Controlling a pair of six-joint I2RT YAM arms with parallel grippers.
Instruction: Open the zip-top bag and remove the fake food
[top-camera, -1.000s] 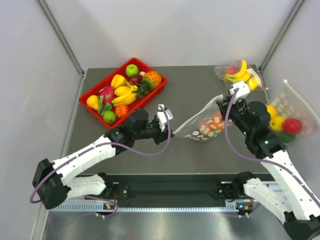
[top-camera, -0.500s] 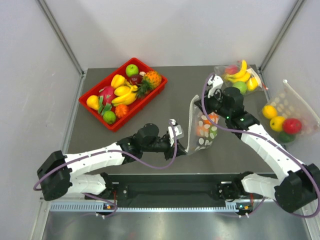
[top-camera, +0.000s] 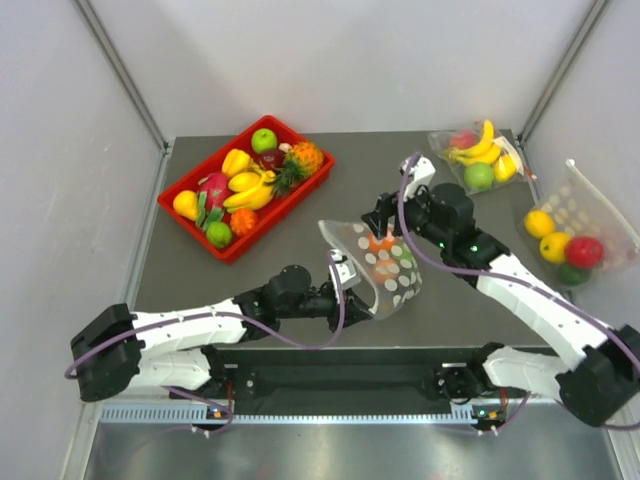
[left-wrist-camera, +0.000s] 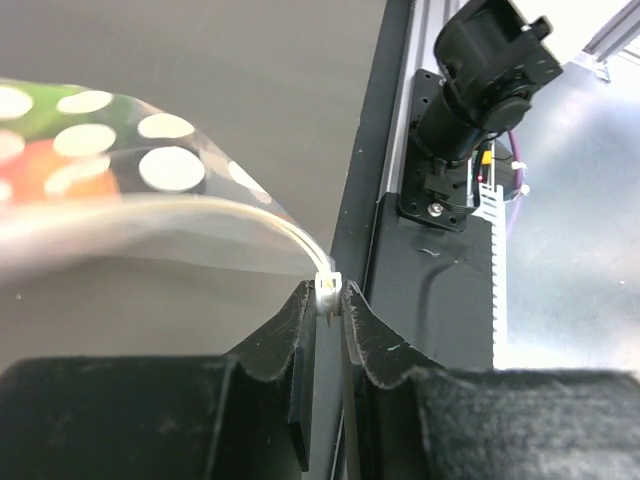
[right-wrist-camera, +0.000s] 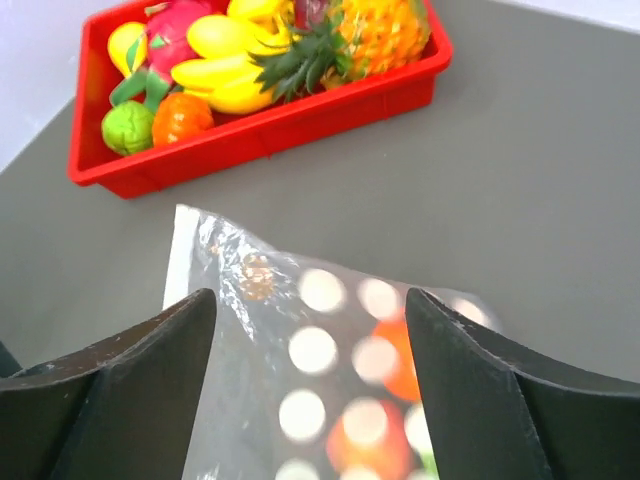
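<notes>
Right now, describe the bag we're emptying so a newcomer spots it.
On the dark table, look right of the red tray. The dotted zip-top bag stands there, one corner pinched in the left fingers. Unlike the banana bag and the dotted bag at the right edge, it holds orange fruit.

3 bags (top-camera: 385, 272) (top-camera: 478, 158) (top-camera: 572, 228), 1 red tray (top-camera: 285, 208), 2 arms (top-camera: 190, 325) (top-camera: 530, 295)

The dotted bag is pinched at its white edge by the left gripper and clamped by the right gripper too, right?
Not quite. The left gripper does pinch the dotted bag at its white edge, but the right wrist view shows the right gripper open, fingers wide apart.
</notes>
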